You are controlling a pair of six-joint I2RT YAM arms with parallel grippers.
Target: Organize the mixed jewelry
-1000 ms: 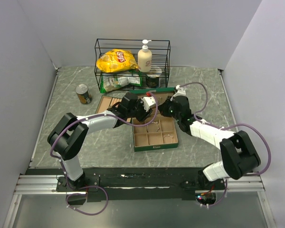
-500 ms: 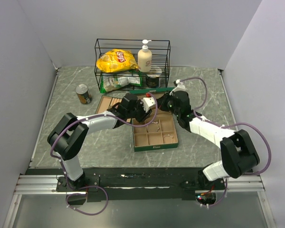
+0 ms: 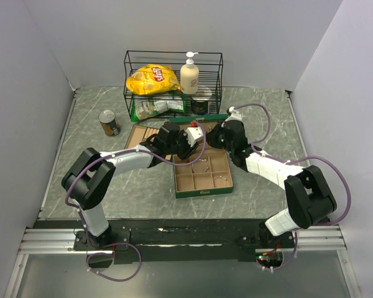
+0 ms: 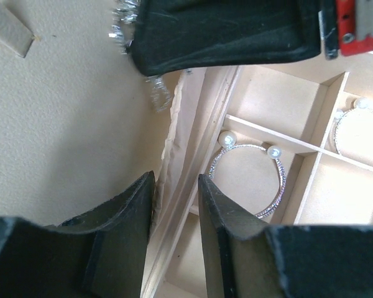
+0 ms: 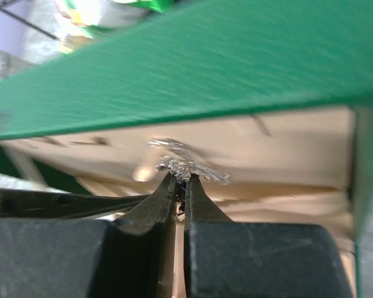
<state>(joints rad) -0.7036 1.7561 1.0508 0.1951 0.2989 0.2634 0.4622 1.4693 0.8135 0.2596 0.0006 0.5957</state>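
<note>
A green jewelry box (image 3: 204,192) with tan compartments stands open mid-table, its lid (image 5: 205,68) raised at the back. A silver hoop with two pearls (image 4: 248,177) lies in one compartment, and a second hoop (image 4: 360,130) lies in the one diagonal to it. My left gripper (image 3: 188,149) straddles the box's back wall, and its jaws (image 4: 176,180) are closed on that wall. My right gripper (image 3: 212,138) is under the lid at the box's back. It (image 5: 181,180) is shut on a sparkly silver piece of jewelry (image 5: 186,162), which also shows in the left wrist view (image 4: 158,93).
A flat brown cardboard tray (image 3: 140,133) lies left of the box. A wire rack (image 3: 173,62) at the back holds a chips bag (image 3: 152,79), a soap bottle (image 3: 189,74) and packets. A can (image 3: 109,122) stands at the left.
My right gripper has moved only slightly, with the silver piece in it. The left arm has stayed on the box wall.
</note>
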